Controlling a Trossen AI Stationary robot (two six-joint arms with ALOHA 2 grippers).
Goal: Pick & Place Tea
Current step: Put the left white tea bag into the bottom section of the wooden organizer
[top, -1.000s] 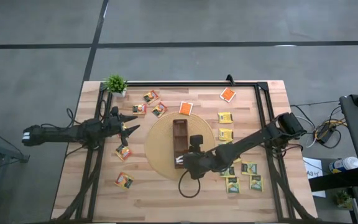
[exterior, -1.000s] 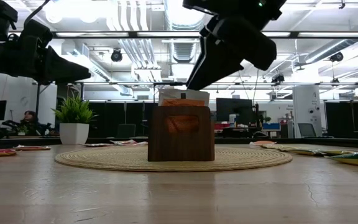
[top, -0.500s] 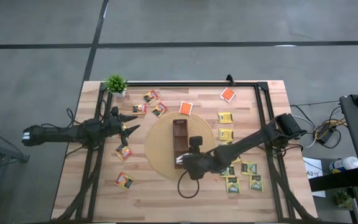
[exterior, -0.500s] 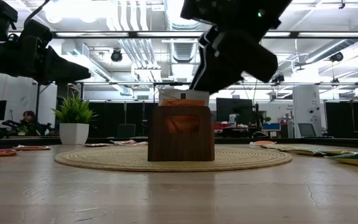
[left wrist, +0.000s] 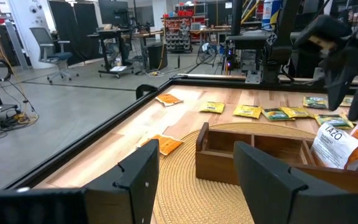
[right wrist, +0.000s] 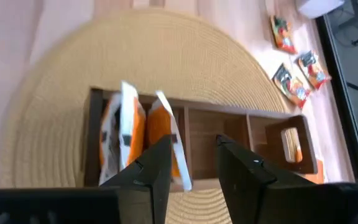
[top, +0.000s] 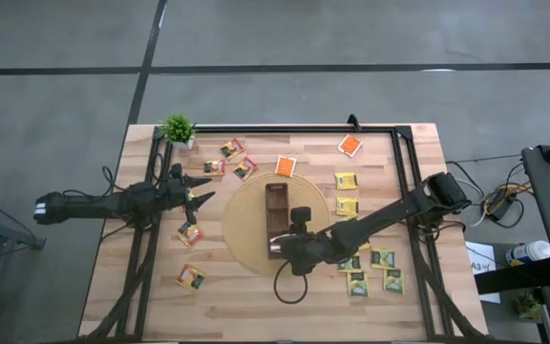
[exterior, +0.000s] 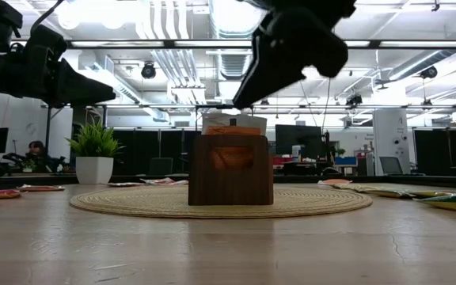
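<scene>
Three orange sachets upright in box; right jaws spread, empty, above; left jaws spread.

A round mat lies at the table's middle, with a long box on it. Three sachets stand in the box's end compartment nearest the right gripper, which hangs just over that end. The left gripper hovers left of the mat, above loose sachets. More sachets lie right of the mat. A plant stands at the far left corner.
</scene>
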